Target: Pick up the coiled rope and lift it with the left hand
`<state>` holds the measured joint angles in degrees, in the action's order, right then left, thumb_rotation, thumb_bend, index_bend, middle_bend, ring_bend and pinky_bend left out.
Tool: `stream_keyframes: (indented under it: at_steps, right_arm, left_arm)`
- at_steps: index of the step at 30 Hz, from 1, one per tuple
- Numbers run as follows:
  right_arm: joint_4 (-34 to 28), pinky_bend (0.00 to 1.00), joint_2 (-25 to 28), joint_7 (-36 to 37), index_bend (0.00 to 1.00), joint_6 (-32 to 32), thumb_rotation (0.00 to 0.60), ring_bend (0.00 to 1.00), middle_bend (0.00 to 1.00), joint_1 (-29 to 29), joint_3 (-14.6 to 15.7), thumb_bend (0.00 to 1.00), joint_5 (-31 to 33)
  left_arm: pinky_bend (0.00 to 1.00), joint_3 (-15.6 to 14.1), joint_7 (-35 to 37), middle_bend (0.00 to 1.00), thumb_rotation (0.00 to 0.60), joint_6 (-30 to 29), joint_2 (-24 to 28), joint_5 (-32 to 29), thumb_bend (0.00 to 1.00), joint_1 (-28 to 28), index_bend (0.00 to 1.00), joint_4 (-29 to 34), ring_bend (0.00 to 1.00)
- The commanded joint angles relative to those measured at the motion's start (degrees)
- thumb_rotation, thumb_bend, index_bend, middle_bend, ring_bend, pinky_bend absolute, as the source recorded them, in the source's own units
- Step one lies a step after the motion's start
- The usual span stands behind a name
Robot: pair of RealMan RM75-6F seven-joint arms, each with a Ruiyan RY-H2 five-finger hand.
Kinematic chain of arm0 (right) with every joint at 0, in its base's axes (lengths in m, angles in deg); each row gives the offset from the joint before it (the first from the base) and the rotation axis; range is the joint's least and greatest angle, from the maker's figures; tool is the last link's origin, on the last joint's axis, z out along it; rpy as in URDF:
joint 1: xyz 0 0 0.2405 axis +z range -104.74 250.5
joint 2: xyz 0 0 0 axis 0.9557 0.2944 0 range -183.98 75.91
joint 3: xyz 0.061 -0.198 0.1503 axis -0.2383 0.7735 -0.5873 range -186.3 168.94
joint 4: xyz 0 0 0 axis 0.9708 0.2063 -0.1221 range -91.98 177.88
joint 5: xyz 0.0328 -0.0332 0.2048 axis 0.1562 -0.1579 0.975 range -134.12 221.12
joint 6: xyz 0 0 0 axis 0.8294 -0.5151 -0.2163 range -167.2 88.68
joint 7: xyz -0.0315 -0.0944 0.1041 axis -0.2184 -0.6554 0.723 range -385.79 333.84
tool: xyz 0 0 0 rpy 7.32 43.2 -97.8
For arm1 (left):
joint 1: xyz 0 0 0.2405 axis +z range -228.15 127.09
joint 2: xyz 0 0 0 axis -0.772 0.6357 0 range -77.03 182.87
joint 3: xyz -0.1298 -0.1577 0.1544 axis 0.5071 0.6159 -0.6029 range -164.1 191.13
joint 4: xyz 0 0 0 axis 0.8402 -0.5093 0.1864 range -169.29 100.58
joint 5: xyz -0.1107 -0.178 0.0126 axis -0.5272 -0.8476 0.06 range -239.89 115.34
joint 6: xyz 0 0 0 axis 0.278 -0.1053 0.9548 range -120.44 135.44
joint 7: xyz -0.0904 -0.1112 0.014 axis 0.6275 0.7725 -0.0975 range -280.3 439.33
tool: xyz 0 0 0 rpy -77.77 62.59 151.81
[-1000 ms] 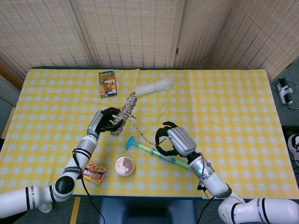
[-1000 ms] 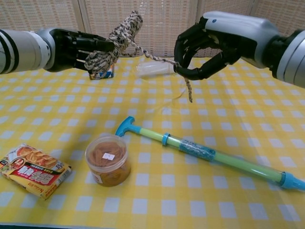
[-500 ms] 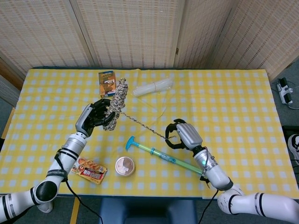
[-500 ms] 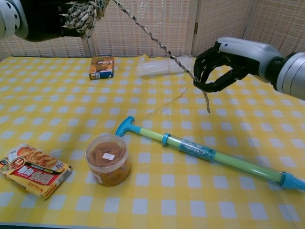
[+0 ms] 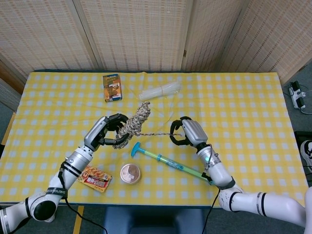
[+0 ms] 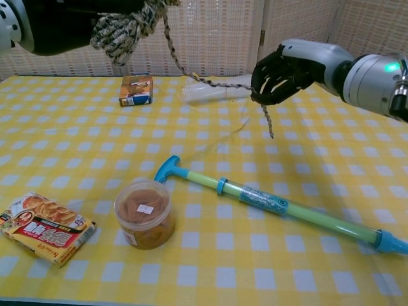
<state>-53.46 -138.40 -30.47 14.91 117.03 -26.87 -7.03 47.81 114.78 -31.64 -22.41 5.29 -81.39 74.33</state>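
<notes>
I see the counter (image 5: 253,122) under a yellow and white checked cloth, and it carries all the loose things. My left hand (image 5: 105,130) is raised above the left part of the counter and its fingers are clamped around the coiled rope (image 5: 132,126), so the bundle hangs in the air and touches no surface; in the chest view the same coil (image 6: 124,29) shows high at the top left, held under the dark hand (image 6: 70,25). One loose strand runs from the coil to the right, to my right hand (image 5: 183,131), whose fingers are curled in and pinch this strand; the short end hangs down below the hand (image 6: 280,73) in the chest view. Near the middle of the counter lies a long green and blue pump-like tube (image 5: 165,161) with a T-shaped blue handle at its left end. At the far side, beside each other, lie a clear plastic bag (image 5: 160,91) and, to its left, a small blue and orange box (image 5: 111,87). At the near edge lies a flat red and yellow snack packet (image 5: 94,178), and just to the right of it stands a round jar (image 5: 130,173) with a pale lid.
</notes>
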Motion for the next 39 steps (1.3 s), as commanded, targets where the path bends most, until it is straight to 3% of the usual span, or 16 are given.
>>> stream_keyframes:
  at_steps: [1, 6, 12, 17, 21, 26, 30, 39]
  right_arm:
    - [-1.18, 0.16, -0.27, -2.26, 0.7, 0.18, 0.6, 0.42, 0.5, 1.97, -1.98, 0.58, 3.27]
    - [-3.5, 0.16, 0.3, -3.73, 0.7, 0.47, 0.6, 0.42, 0.5, 4.2, -4.87, 0.58, 8.04]
    - [-7.34, 0.19, 1.42, -4.35, 0.7, 1.45, 0.6, 0.44, 0.51, 5.85, -7.18, 0.58, 11.29]
    - [-10.12, 0.34, 2.54, -3.3, 0.7, 1.6, 0.6, 0.45, 0.51, 6.14, -8.11, 0.58, 12.46]
    - [-11.6, 0.39, 3.35, -2.25, 0.7, 1.81, 0.6, 0.46, 0.52, 6.04, -8.44, 0.58, 13.05]
    - [-14.24, 0.42, 4.6, -1.13, 0.7, 1.32, 0.6, 0.47, 0.52, 5.8, -8.06, 0.58, 13.52]
    - [-16.86, 0.44, 5.6, -0.63, 0.7, 0.97, 0.6, 0.47, 0.52, 5.5, -7.14, 0.58, 12.8]
    - [-21.28, 0.45, 6.51, -0.76, 0.7, 1.54, 0.6, 0.48, 0.53, 5.25, -4.82, 0.58, 10.5]
  left_arm:
    - [0.69, -4.39, 0.58, 0.63, 0.6, -1.79, -0.95, 8.64, 0.71, -0.74, 0.58, -1.65, 0.63]
    - [0.69, -9.24, -4.77, 0.63, 0.6, -5.09, -2.24, 15.5, 0.71, -2.5, 0.58, -4.03, 0.63]
    - [0.69, -13.11, -15.93, 0.63, 0.6, -8.08, -4.71, 17.31, 0.71, -4.99, 0.58, -6.96, 0.63]
    - [0.68, -15.27, -24.84, 0.63, 0.6, -8.95, -6.16, 16.14, 0.71, -6.8, 0.58, -7.99, 0.63]
    - [0.68, -16.72, -32.59, 0.63, 0.6, -10.18, -7.51, 15.15, 0.71, -8.0, 0.58, -9.19, 0.63]
    - [0.68, -17.21, -42.96, 0.63, 0.6, -11.32, -9.04, 9.41, 0.71, -9.31, 0.58, -9.59, 0.64]
    - [0.68, -16.92, -51.14, 0.63, 0.6, -13.18, -10.51, 1.48, 0.71, -10.15, 0.59, -8.77, 0.65]
    - [0.7, -15.29, -60.18, 0.64, 0.6, -18.6, -12.63, -15.18, 0.71, -12.17, 0.59, -6.33, 0.66]
